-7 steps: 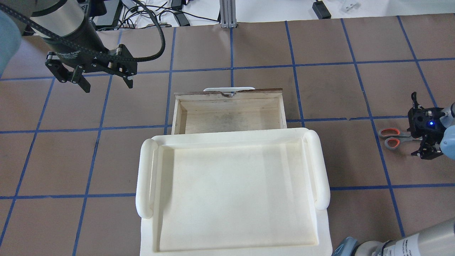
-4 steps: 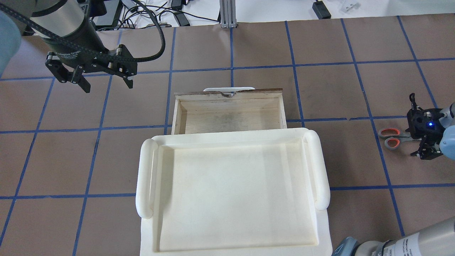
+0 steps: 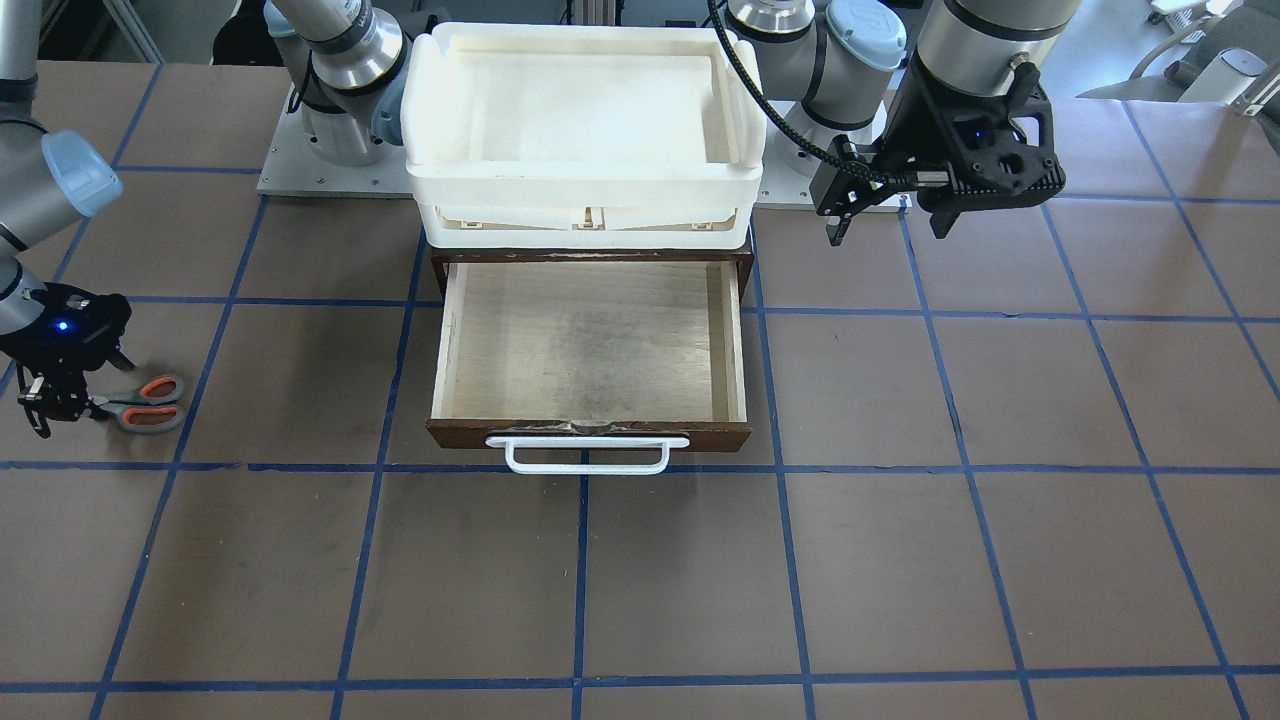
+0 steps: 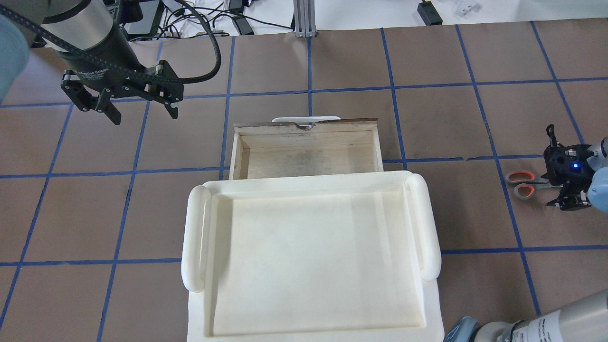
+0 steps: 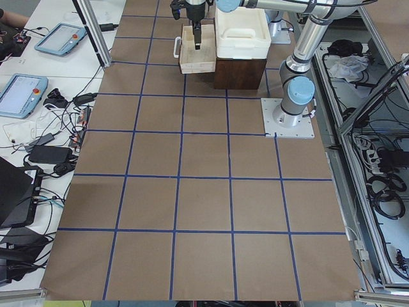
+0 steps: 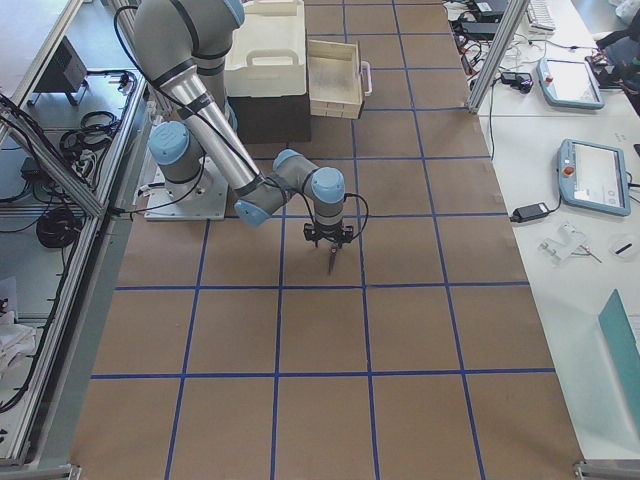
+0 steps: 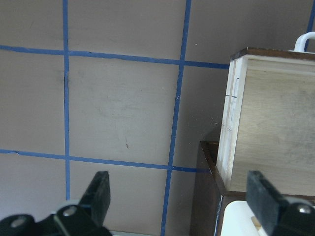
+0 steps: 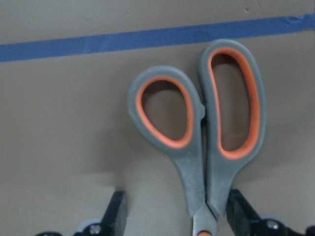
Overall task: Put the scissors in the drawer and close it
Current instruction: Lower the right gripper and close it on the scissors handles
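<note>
Right wrist-mounted view showed the right gripper [image 8: 178, 211] straddling the scissors [image 8: 204, 147] at the neck, fingers [image 8: 117, 216] wide and gripping nothing yet, seemingly lined up for pickup. The scissors lay on the table [image 4: 475, 118], well right of the open drawer [image 4: 306, 156]. The left gripper [image 4: 144, 117] hung open, empty.

The drawer [image 3: 590, 340] stands pulled out, open upward; white bin [image 3: 580, 185] overhangs its rear edge. Open bench [image 3: 300, 380] lies between scissors [image 8: 204, 167] and drawer.
</note>
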`<act>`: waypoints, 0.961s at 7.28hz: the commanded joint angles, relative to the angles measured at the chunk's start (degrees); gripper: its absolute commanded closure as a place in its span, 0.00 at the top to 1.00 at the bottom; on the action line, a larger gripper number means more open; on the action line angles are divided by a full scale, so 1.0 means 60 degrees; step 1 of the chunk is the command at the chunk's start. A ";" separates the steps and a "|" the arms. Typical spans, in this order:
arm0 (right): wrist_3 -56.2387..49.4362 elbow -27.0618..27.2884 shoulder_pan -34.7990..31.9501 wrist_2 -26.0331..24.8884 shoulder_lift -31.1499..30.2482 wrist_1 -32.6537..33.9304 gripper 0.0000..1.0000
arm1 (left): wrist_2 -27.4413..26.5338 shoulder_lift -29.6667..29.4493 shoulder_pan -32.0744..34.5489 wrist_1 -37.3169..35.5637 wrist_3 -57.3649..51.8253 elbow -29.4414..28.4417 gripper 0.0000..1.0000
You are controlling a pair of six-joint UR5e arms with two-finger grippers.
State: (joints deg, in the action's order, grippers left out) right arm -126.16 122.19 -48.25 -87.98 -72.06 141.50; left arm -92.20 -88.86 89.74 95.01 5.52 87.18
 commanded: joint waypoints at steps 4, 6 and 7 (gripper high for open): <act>-0.0198 -0.0033 0.0000 -0.0087 -0.0075 0.0000 0.16 | 0.0000 0.0000 0.0000 0.0000 0.0003 0.0001 1.00; -0.0213 -0.0265 -0.0029 -0.0131 -0.0163 0.0000 0.13 | 0.0000 0.0000 0.0000 0.0000 -0.0012 0.0001 1.00; -0.0199 -0.0557 -0.0058 -0.0088 -0.0221 -0.0319 0.12 | 0.0000 0.0000 0.0000 0.0000 0.0003 0.0001 1.00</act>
State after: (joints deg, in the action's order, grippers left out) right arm -127.38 120.66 -48.41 -88.65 -72.98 141.08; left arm -92.20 -88.86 89.74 95.01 5.48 87.19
